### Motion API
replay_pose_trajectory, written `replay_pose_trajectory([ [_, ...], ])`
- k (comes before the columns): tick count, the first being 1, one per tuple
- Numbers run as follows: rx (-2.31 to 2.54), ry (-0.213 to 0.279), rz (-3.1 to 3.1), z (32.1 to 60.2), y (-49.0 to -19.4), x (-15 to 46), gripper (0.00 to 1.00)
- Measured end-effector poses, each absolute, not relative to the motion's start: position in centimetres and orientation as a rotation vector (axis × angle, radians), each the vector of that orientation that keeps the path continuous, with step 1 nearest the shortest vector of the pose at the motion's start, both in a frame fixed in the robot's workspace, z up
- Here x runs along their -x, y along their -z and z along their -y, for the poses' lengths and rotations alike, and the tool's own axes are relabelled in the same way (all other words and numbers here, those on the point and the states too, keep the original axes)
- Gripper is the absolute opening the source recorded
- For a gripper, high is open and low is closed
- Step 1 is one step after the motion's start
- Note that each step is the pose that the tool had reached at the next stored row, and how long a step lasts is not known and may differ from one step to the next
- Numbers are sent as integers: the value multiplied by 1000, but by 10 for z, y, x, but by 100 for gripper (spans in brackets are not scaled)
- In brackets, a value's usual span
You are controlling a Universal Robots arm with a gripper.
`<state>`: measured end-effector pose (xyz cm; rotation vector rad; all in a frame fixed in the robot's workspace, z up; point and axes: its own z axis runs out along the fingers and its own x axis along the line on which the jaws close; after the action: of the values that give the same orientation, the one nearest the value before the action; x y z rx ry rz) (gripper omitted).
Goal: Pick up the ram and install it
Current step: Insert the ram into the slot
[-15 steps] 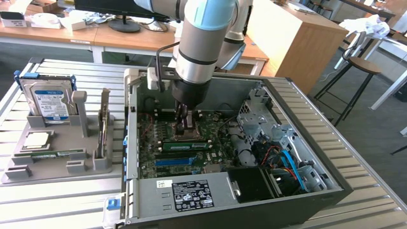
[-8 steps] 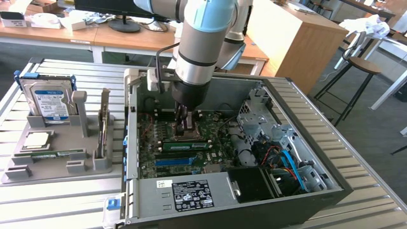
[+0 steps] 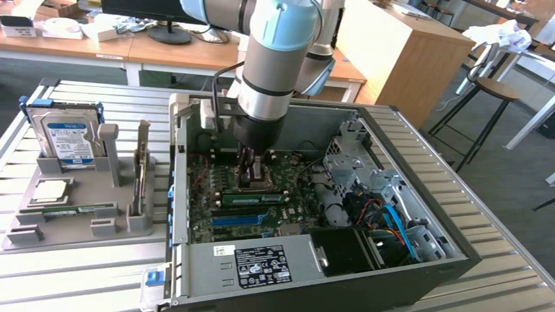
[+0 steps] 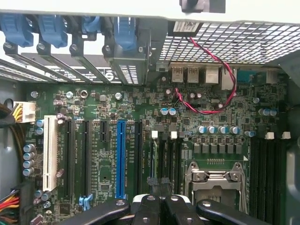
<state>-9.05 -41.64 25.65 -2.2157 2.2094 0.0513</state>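
Since the gripper is clenched shut, apparently empty, just above the ram, which is seated in a slot beside the processor socket, pressure is probably best applied squarely along its top edge.

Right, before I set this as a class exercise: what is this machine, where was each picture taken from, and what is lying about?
It is a robot arm with a gripper at its tip, reaching down into an open computer case on a slatted metal table. One picture comes from a camera standing off the arm. The other comes from a camera on the wrist, looking past the shut gripper at the green motherboard. The ram, a narrow green stick, sits in the case right by the gripper; the gripper is not gripping it. At the exterior view's left, a grey holder carries a hard drive and a square processor chip.
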Motion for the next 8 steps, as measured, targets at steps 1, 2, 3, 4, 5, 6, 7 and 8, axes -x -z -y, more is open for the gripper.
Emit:
replay_pose_trajectory([
  [1,2216,-51,-2209,416,-256,90,10],
  [2,2216,-51,-2209,416,-255,90,10],
  [3,2216,-51,-2209,416,-254,90,10],
  [4,2216,-51,-2209,416,-254,90,10],
  [5,2216,-51,-2209,416,-253,90,10],
  [6,2216,-51,-2209,416,-252,90,10],
  [7,2216,-51,-2209,416,-252,90,10],
  [8,2216,-51,-2209,416,-251,90,10],
])
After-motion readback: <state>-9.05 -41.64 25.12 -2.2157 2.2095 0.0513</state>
